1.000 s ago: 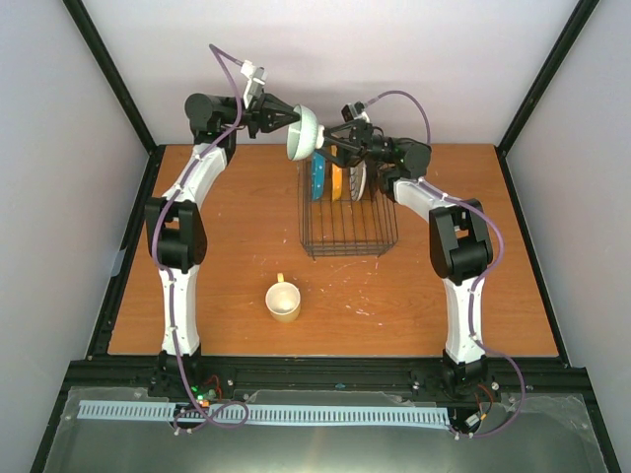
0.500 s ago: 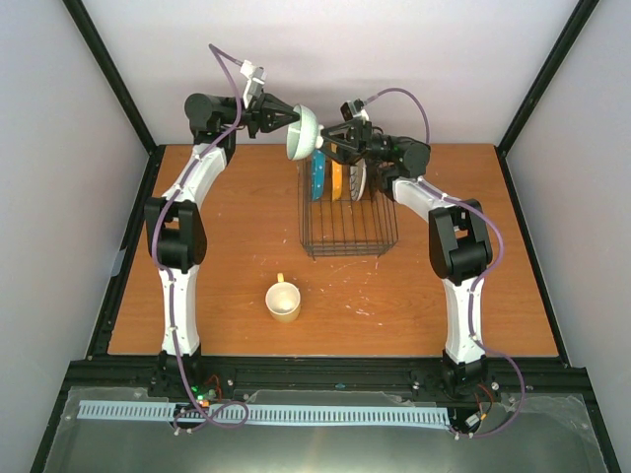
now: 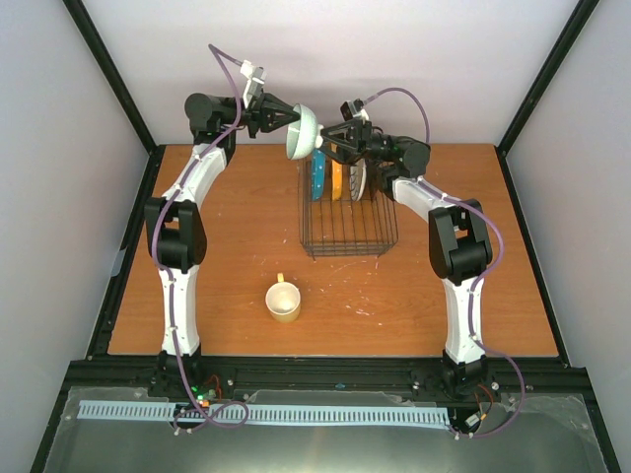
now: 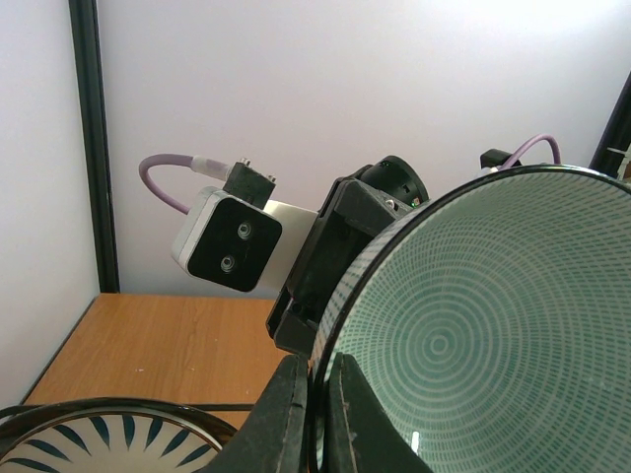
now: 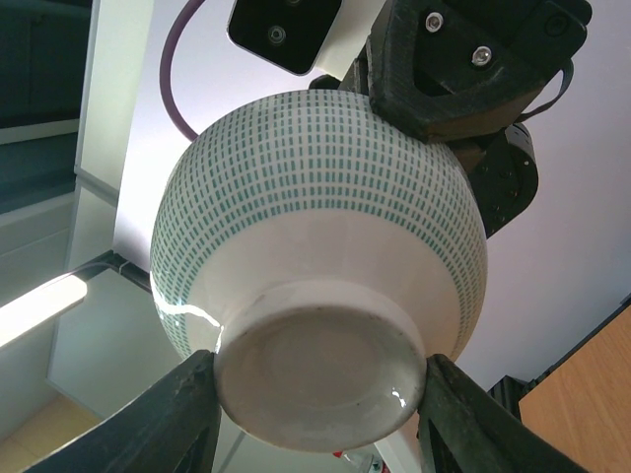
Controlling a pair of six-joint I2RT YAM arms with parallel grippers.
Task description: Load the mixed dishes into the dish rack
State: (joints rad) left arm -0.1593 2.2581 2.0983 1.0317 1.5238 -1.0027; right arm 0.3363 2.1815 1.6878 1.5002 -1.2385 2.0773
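My left gripper (image 3: 293,119) is shut on the rim of the mint-green bowl (image 3: 303,133) and holds it on edge in the air above the far left corner of the dish rack (image 3: 350,235). In the left wrist view the fingers (image 4: 286,414) pinch the bowl's rim (image 4: 473,335). My right gripper (image 3: 326,144) reaches the bowl from the right. In the right wrist view its fingers (image 5: 187,414) press both sides of the bowl's foot (image 5: 315,227). Teal (image 3: 317,178), yellow-orange (image 3: 337,180) and striped (image 3: 358,180) plates stand on edge in the rack. The cream-yellow mug (image 3: 284,301) stands on the table.
The rack stands at the back middle of the wooden table (image 3: 197,296), close to the rear wall. The mug stands alone in front of the rack, toward the left. A black frame (image 3: 128,246) runs round the table's edges.
My right gripper has closed on the bowl's foot. The left gripper and the bowl have barely moved.
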